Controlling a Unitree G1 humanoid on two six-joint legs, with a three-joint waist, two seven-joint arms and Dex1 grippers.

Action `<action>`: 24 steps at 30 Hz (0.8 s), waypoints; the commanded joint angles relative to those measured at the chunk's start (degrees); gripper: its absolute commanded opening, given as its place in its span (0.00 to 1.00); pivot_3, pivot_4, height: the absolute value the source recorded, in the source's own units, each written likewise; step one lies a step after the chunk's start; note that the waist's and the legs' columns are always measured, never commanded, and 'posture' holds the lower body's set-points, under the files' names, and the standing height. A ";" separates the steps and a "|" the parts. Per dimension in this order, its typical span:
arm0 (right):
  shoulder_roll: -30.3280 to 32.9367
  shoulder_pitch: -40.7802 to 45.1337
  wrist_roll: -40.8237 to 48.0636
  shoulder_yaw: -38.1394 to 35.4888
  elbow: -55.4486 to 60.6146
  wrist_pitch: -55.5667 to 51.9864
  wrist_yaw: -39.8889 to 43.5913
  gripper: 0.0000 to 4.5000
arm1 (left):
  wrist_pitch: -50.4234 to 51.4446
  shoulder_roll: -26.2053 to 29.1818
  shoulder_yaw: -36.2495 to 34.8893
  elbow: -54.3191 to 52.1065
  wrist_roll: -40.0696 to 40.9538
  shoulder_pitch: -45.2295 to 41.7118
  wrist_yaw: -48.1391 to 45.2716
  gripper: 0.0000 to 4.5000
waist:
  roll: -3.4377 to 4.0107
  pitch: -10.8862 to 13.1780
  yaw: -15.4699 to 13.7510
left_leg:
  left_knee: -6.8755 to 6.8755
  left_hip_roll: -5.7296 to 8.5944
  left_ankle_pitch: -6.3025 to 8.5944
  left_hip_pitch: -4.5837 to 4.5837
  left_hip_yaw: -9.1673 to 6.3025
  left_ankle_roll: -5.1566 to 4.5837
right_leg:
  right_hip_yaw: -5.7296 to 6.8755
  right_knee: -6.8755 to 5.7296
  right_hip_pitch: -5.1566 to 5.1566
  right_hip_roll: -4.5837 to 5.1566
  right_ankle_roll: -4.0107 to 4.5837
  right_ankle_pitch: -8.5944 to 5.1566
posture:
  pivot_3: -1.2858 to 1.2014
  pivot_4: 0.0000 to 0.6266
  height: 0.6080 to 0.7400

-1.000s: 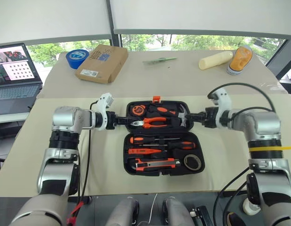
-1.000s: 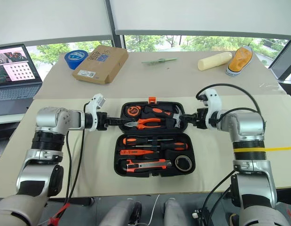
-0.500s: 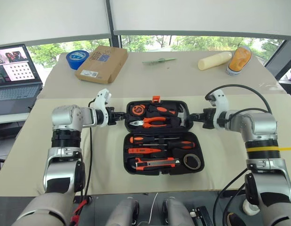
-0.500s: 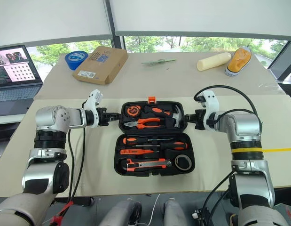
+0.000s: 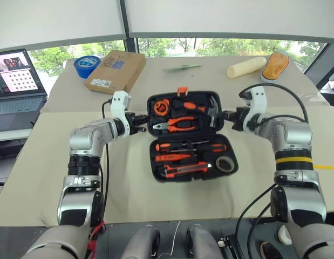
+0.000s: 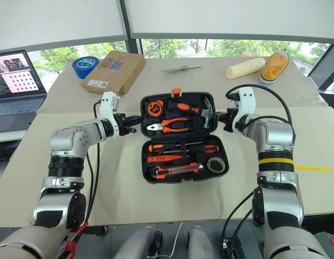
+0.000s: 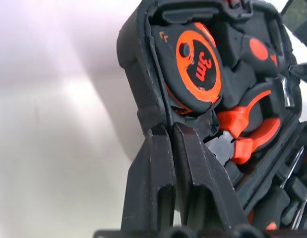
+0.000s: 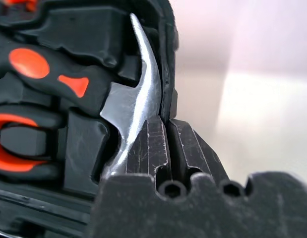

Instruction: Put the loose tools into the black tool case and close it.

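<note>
Since a second ago: both claws went from spread to clamped on lid edges of black tool case point(image 5: 191, 137). Left claw point(image 5: 142, 121) gripped lid's left rim beside tape measure point(image 7: 193, 67); right claw point(image 5: 227, 116) gripped right rim beside hammer head point(image 8: 136, 101). Lid rose off table point(image 5: 37, 162), now tilted up toward you. Screwdrivers point(image 5: 189, 147), utility knife point(image 5: 183, 169), small black tape roll point(image 5: 224, 163) sat in lower-half recesses. You had loading done; closing was underway. Keep both sides level while folding down.
</note>
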State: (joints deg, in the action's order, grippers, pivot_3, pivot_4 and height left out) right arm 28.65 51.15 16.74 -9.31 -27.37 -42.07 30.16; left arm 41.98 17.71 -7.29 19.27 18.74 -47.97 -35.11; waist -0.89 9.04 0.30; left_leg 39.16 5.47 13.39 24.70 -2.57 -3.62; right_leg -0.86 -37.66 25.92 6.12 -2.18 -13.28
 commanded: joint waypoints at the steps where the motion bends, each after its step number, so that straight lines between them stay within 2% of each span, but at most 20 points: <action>1: -0.06 -0.89 0.71 -0.95 6.34 7.31 1.67 0.00 | -11.89 0.84 4.04 -6.60 -1.82 2.19 -5.27 0.01 | 0.00 0.00 0.41 | 0.00 0.02 -0.01 0.10 0.03 0.00 | -0.01 -0.02 0.12 0.01 0.00 0.00 | 0.52 0.24 0.98; 8: 0.33 -14.89 0.64 0.89 21.37 13.08 5.19 0.00 | -24.88 4.27 7.48 -13.93 -7.04 14.02 -5.17 0.01 | 0.02 -0.02 1.01 | 0.01 0.01 -0.02 0.09 0.04 -0.01 | 0.02 -0.23 0.26 -0.01 -0.01 0.00 | 0.52 0.24 0.98; 12: 2.56 -25.91 -3.45 2.03 27.39 26.78 8.19 0.00 | -35.16 6.48 9.24 -19.21 -12.74 22.00 -2.66 0.01 | 0.06 -0.07 0.86 | -0.02 -0.03 -0.01 -0.09 0.10 -0.01 | 0.00 -0.28 0.16 -0.03 -0.01 0.00 | 0.52 0.24 0.98; 16: 5.43 -33.79 -5.14 1.09 32.31 38.32 11.41 0.00 | -34.37 6.81 7.18 -23.05 -11.84 25.59 -0.61 0.01 | 0.06 -0.07 0.57 | -0.20 -0.04 0.09 -0.64 0.25 -0.15 | 0.00 0.05 -0.45 -0.13 -0.01 0.00 | 0.52 0.24 0.98; 17: 6.45 -35.71 -6.28 1.04 33.06 42.36 12.19 0.16 | -33.68 6.97 6.69 -24.10 -11.58 26.49 -0.23 0.00 | 0.06 -0.07 0.50 | -0.21 -0.04 0.13 -0.75 0.25 -0.22 | 0.00 0.13 -0.56 -0.27 -0.01 0.00 | 0.52 0.24 0.98; 18: 7.82 -38.55 -7.16 0.65 34.31 47.10 13.66 0.19 | -32.69 7.47 6.02 -26.01 -10.97 28.16 -0.26 0.08 | 0.06 -0.07 0.51 | -0.21 -0.05 0.20 -0.98 0.26 -0.33 | -0.02 0.25 -0.75 -0.28 -0.01 -0.01 | 0.52 0.24 0.98; 19: 9.15 -41.81 -7.75 -0.45 36.00 49.57 14.34 0.27 | -31.27 8.36 4.91 -28.79 -10.04 30.55 -0.55 0.15 | 0.06 -0.07 0.54 | -0.25 -0.08 0.37 -1.19 0.28 -0.61 | -0.05 0.38 -0.92 -0.33 -0.01 -0.01 | 0.52 0.24 0.98; 20: 10.15 -44.54 -7.58 -1.72 37.70 49.95 14.71 0.34 | -29.55 9.29 3.77 -31.52 -9.01 32.77 -0.92 0.19 | 0.07 -0.07 0.60 | -0.31 -0.10 0.39 -1.30 0.28 -0.64 | -0.08 0.47 -1.02 -0.40 -0.01 -0.01 | 0.52 0.24 0.98; 22: 12.35 -49.91 -4.78 -5.62 42.02 47.10 15.54 0.49 | -25.12 12.16 0.73 -37.52 -5.94 37.80 -2.47 0.36 | 0.07 -0.07 0.74 | -0.36 -0.27 0.48 -1.45 0.36 -0.51 | -0.17 0.46 -1.06 -0.54 -0.01 -0.01 | 0.52 0.24 0.98; 23: 13.05 -51.43 -3.56 -6.79 43.38 46.01 15.89 0.59 | -23.59 13.14 -0.15 -39.30 -4.86 39.21 -2.86 0.47 | 0.07 -0.07 0.69 | -0.35 -0.32 0.48 -1.45 0.36 -0.48 | -0.18 0.46 -1.06 -0.60 0.00 -0.01 | 0.52 0.24 0.98; 24: 14.53 -54.01 -0.51 -8.93 45.69 43.27 17.56 0.64 | -20.82 14.58 -2.20 -41.10 -2.87 40.86 -3.41 0.53 | 0.07 -0.07 0.50 | -0.35 -0.34 0.47 -1.42 0.36 -0.47 | -0.21 0.45 -1.00 -0.59 0.00 -0.01 | 0.52 0.24 0.98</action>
State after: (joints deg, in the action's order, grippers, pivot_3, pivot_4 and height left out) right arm 41.39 -2.02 11.98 -13.79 12.92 3.39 46.15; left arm 18.24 30.78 -5.75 -16.42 12.44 -7.47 -37.64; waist -0.82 8.97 0.80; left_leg 38.83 5.12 13.87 23.25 -2.22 -4.10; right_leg -1.09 -37.19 24.86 5.53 -2.16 -13.29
